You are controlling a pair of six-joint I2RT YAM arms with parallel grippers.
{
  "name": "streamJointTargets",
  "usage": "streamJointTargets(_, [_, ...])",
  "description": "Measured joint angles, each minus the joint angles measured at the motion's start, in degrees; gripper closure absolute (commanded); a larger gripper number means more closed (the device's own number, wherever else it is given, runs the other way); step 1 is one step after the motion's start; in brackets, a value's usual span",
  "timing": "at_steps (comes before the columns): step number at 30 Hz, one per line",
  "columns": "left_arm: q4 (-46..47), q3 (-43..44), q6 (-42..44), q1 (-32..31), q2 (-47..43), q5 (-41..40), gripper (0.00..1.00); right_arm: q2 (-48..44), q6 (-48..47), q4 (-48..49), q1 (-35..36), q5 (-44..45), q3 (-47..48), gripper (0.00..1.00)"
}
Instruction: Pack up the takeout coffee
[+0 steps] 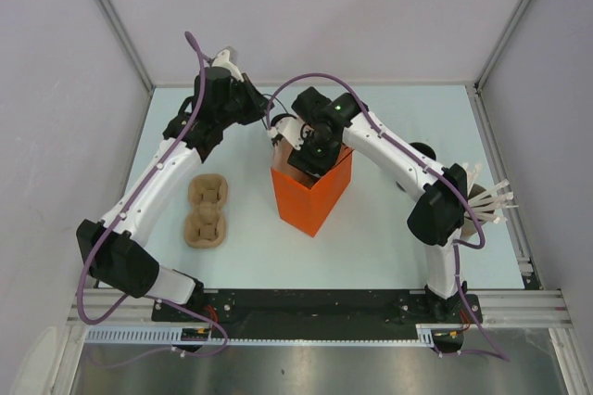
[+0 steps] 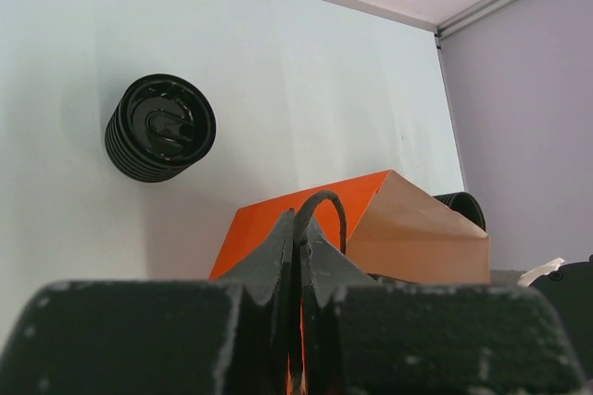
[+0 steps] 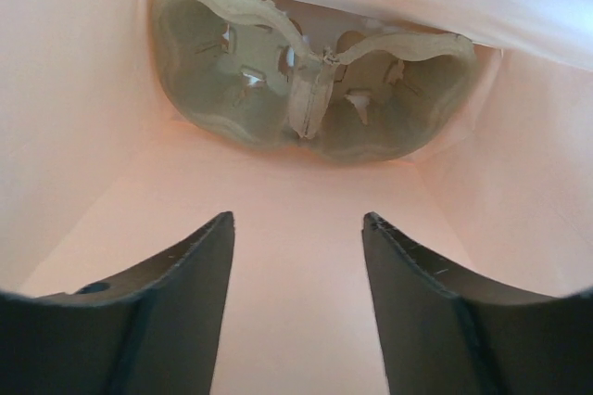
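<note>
Where bare white table (image 2: 306,70) shows in the left wrist view, the black cup (image 2: 159,128) sits alone at 10 o'clock in the frame. It is a glossy plastic cylinder with a ribbed wall and a round moulded lid (image 2: 168,120). The lid face points at the lens and slightly to 2 o'clock, and the long axis trails back to 8 o'clock. I cannot tell whether it is upright or tipped. It lies at 10 o'clock from the left gripper (image 2: 298,228), well apart, with nothing touching it. That gripper is clenched on a thin black cord handle (image 2: 332,202), whose loop arches over the matte grey fingertips. The handle belongs to the orange bag (image 2: 278,223), stiff folded paper with sharp creases and a brown kraft inside. A second black cup (image 2: 460,204) peeks past the bag at 3 o'clock, only its rim showing. In the top view the bag stands mid-table with both grippers at its mouth, at its 12 o'clock. The right gripper (image 3: 296,228) is down inside the bag with its curved dark fingers spread and nothing between them. Below it, at 12 o'clock in its own view, a fibrous two-well pulp tray (image 3: 306,89) rests on the bag floor. Another pulp tray (image 1: 207,211) lies on the table at 9 o'clock of the bag. A tub of white sticks (image 1: 486,198) stands at 3 o'clock.
</note>
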Motion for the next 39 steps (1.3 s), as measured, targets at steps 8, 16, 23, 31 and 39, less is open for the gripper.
streamJointTargets(8, [0.07,-0.02,-0.46,0.0,-0.02,0.55,0.94,0.0,-0.42,-0.48,0.0,-0.04,1.75,0.15])
streamJointTargets(16, [0.37,-0.02,-0.85,0.0,-1.01,0.72,0.94,0.0,-0.42,-1.33,-0.02,-0.31,4.28,0.02])
streamJointTargets(23, [0.37,-0.09,-0.85,0.0,-1.14,0.76,0.94,0.0,-0.42,-1.49,-0.02,-0.48,4.46,0.0])
streamJointTargets(31, [0.37,-0.2,-0.87,-0.02,-1.16,0.83,0.94,-0.17,-1.18,-1.97,-0.17,-1.31,4.46,0.0])
streamJointTargets(39, [0.37,-0.83,-0.85,0.0,-1.16,0.72,0.94,-4.79,-5.22,-2.99,0.0,-4.76,5.09,0.0])
